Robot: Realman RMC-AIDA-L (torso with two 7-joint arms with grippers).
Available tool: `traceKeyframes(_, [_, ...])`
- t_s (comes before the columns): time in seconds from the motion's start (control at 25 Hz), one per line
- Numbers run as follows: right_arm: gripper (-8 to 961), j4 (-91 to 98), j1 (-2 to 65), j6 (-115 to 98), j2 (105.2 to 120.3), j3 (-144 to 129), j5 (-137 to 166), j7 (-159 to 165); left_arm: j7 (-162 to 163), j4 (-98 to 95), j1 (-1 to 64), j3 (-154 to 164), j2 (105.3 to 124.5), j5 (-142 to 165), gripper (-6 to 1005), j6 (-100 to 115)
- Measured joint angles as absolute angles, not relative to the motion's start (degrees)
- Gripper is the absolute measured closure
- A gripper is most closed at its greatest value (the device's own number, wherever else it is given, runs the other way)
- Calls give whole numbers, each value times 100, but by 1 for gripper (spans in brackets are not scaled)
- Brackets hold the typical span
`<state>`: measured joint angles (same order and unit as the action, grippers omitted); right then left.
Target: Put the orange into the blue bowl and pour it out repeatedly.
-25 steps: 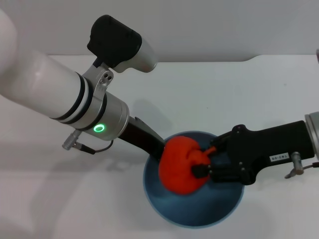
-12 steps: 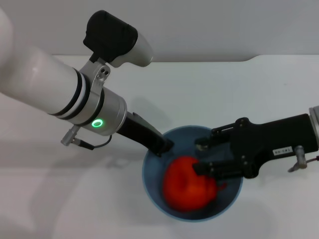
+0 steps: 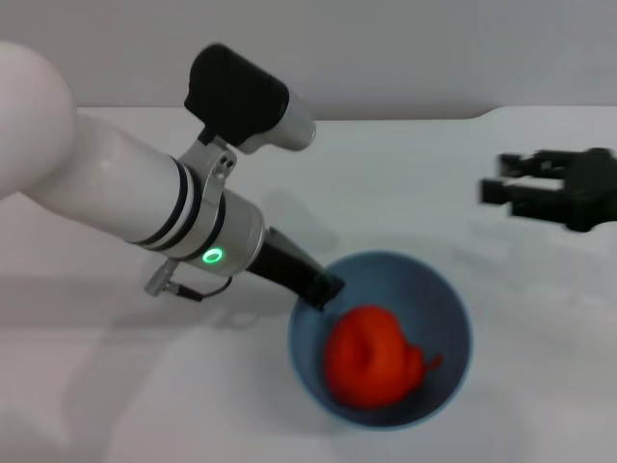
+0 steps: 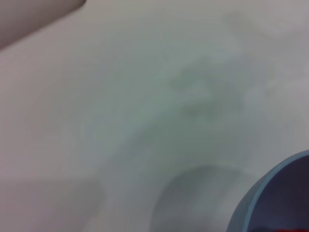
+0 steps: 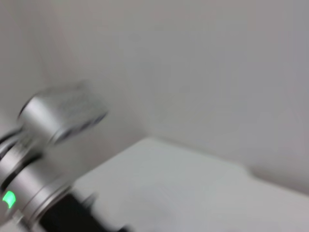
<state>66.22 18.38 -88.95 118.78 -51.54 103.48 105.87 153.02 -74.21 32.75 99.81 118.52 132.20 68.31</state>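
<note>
The orange (image 3: 369, 356) lies inside the blue bowl (image 3: 445, 301) near the table's front edge in the head view. My left gripper (image 3: 324, 288) reaches down from the left and is shut on the bowl's far-left rim. The right gripper (image 3: 501, 180) hangs open and empty above the table, well off to the back right of the bowl. In the left wrist view only a curve of the blue bowl's rim (image 4: 252, 200) shows at one corner, with a thin red sliver of the orange (image 4: 289, 229) inside it.
The white table (image 3: 405, 183) runs back to a grey wall, with its back edge stepping up at the right. The right wrist view shows the left arm's silver wrist (image 5: 46, 125) with its green light, over the table.
The right gripper let go of the orange, which dropped into the bowl, then pulled away up and to the right. The left arm shifted slightly right with the bowl.
</note>
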Motion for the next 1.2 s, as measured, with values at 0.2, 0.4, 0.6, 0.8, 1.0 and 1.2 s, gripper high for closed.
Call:
traceKeyframes(0.2, [416, 6267, 1574, -8900, 11869, -4616, 9936, 10111, 15287, -6840, 3498, 9990, 11857, 13212, 894, 6765])
traceKeyframes(0.4, [416, 6099, 1469, -8874, 11869, -4540, 9806, 9937, 15266, -6708, 3531, 9995, 11861, 13209, 888, 6622])
traceKeyframes(0.6, [416, 5960, 1543, -8859, 11859, -4505, 9801, 9921, 15350, -6661, 3548, 9969, 11865, 13216, 882, 6624])
traceKeyframes(0.8, [416, 5940, 1567, -8855, 11859, -4498, 9801, 9919, 15399, -6702, 3508, 9794, 11838, 13189, 876, 6577])
traceKeyframes(1.0, [416, 5825, 1571, -8822, 11862, -4480, 9798, 9915, 15376, -6904, 3353, 9132, 11829, 13124, 828, 6596])
traceKeyframes(1.2, [416, 5597, 1603, -8530, 11857, -4459, 9794, 9827, 14792, -7244, 2936, 7908, 11798, 12046, 616, 6604])
